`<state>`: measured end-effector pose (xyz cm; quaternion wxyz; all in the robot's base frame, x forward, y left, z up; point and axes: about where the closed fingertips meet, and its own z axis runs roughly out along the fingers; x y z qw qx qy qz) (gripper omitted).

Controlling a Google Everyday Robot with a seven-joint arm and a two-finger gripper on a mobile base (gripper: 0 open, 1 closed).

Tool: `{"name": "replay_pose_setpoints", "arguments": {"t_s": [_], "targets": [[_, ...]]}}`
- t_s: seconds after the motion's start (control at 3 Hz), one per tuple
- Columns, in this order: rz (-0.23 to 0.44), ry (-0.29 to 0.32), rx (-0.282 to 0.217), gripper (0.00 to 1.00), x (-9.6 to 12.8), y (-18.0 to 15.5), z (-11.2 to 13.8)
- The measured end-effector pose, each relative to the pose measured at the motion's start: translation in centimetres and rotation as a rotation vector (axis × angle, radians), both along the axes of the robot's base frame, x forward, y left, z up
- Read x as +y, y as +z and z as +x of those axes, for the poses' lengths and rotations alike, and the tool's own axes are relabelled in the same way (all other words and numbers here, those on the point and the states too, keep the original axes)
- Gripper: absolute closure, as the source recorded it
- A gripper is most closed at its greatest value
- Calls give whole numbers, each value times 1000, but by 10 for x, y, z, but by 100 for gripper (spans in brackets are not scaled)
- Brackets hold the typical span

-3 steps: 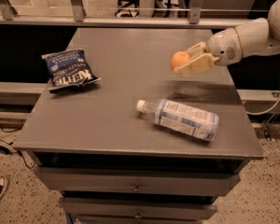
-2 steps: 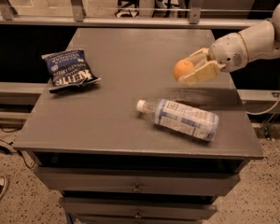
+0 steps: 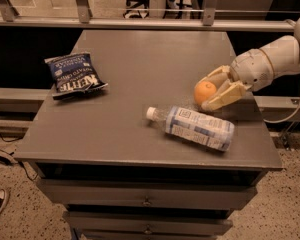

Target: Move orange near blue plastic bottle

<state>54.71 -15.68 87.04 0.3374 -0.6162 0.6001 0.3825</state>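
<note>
The orange (image 3: 204,92) is held between the two cream fingers of my gripper (image 3: 208,91), low over the grey table (image 3: 140,74) at its right side. The blue plastic bottle (image 3: 195,128), clear with a white cap and a pale blue-and-white label, lies on its side just in front of the orange, cap pointing left. The gripper is shut on the orange and reaches in from the right. I cannot tell whether the orange touches the table.
A dark blue chip bag (image 3: 74,75) lies at the table's left side. A rail with metal posts (image 3: 150,21) runs behind the table. Drawers (image 3: 145,199) are below its front edge. The table's right edge is close to the bottle's base.
My gripper has carried the orange downward and toward the front, from well above the table to just behind the bottle. The bottle and the chip bag have not moved.
</note>
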Motion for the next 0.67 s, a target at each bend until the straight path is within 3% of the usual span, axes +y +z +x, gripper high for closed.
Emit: {"name": "replay_pose_setpoints", "arguments": {"t_s": [0.33, 0.67], "targets": [[-7, 81, -11, 98, -7, -13, 2], [-3, 116, -27, 75, -4, -18, 10]]}}
